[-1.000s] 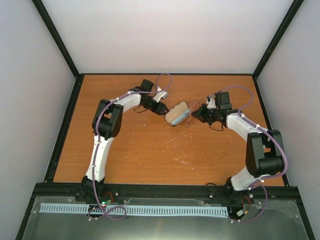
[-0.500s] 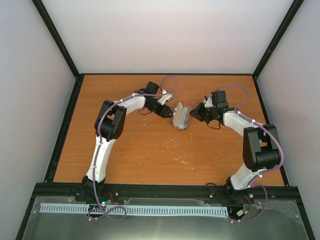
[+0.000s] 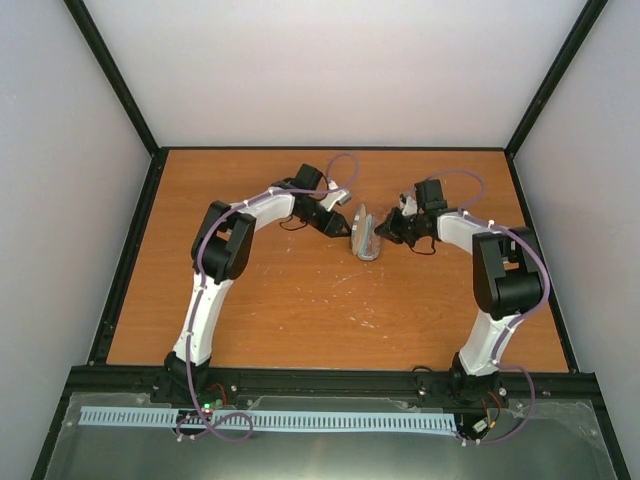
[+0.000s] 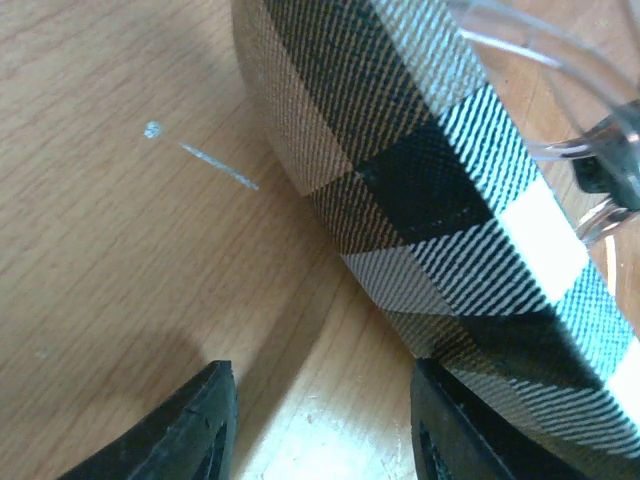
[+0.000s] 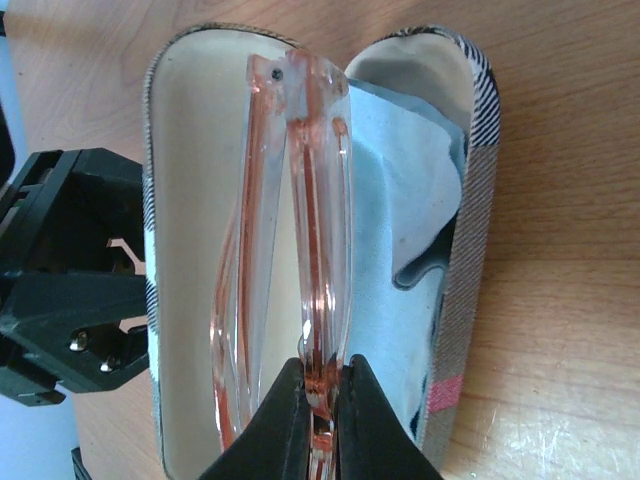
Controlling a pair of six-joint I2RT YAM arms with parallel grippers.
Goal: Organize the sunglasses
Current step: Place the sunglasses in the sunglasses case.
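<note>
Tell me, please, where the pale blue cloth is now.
In the right wrist view, the pale blue cloth lies inside the open plaid case, in its right half, just right of the sunglasses.

1. The white-and-black left arm [image 3: 205, 290] reaches forward, then bends inward at the elbow; its black left gripper [image 4: 325, 430] has its jaws apart.
2. The white-and-black right arm [image 3: 490, 335] mirrors it; its black right gripper [image 5: 320, 395] is pinched tight.

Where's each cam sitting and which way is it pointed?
Top external: above, behind the bases, looking down on the table; left arm and right arm show.
Left wrist: low by the case, facing it; left fingers show, apart.
Right wrist: looking into the open case along the sunglasses; right fingers pinch them.
Shared: both wrist views see the case.
</note>
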